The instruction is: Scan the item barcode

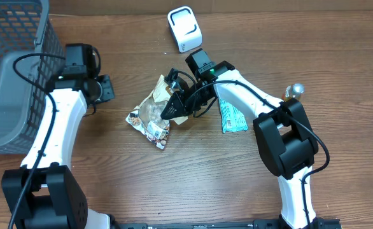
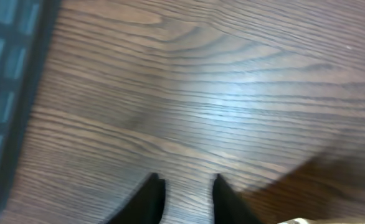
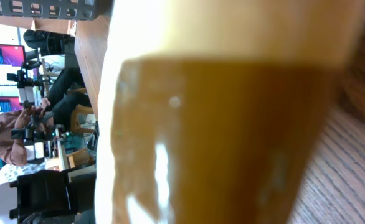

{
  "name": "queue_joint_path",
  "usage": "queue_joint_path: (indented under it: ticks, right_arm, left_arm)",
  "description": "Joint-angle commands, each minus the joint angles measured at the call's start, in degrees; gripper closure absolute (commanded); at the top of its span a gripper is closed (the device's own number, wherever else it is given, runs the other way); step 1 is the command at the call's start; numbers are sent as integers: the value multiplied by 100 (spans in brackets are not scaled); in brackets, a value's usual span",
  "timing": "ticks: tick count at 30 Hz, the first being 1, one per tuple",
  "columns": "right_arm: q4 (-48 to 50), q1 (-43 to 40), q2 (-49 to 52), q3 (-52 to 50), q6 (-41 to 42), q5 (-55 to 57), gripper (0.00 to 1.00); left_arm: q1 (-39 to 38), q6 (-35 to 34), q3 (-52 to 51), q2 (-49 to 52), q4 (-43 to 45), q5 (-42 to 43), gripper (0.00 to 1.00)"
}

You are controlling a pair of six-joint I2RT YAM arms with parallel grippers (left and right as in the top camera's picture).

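Note:
A crinkled tan snack bag (image 1: 149, 116) lies mid-table, its right edge raised. My right gripper (image 1: 175, 107) is on that edge, shut on the bag. In the right wrist view the bag's brown film (image 3: 232, 124) fills the frame and hides the fingers. The white barcode scanner (image 1: 184, 28) stands at the back centre, apart from the bag. My left gripper (image 1: 107, 89) hovers left of the bag over bare wood. In the left wrist view it (image 2: 187, 182) stands open, with nothing between its black fingers (image 2: 152, 196).
A grey mesh basket (image 1: 8, 76) fills the far left corner, and its wall (image 2: 2, 93) shows at the left wrist view's edge. A teal packet (image 1: 232, 117) lies right of the bag, under the right arm. A small silver-topped bottle (image 1: 294, 90) sits at the right.

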Motion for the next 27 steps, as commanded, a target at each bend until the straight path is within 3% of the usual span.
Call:
queue_joint_path:
  ticks: [1, 2, 15, 21, 27]
  right_arm:
    - [11, -22, -238, -13, -92, -131, 96]
    - [13, -22, -238, -13, -92, -131, 96]
    - [-79, -68, -245, 256, -46, -223, 96]
    - [-929, -46, -505, 1364, -98, 1045, 96]
    - [-2035, 59, -684, 3001, -942, 2459, 96]
  left_arm:
    - [118, 57, 59, -20, -11, -76, 36]
    - [120, 59, 59, -20, -72, -76, 0]
    - [109, 59, 59, -20, -260, -79, 0]
    - [109, 59, 59, -20, -260, -79, 0]
    - [109, 59, 59, -20, -260, -79, 0]
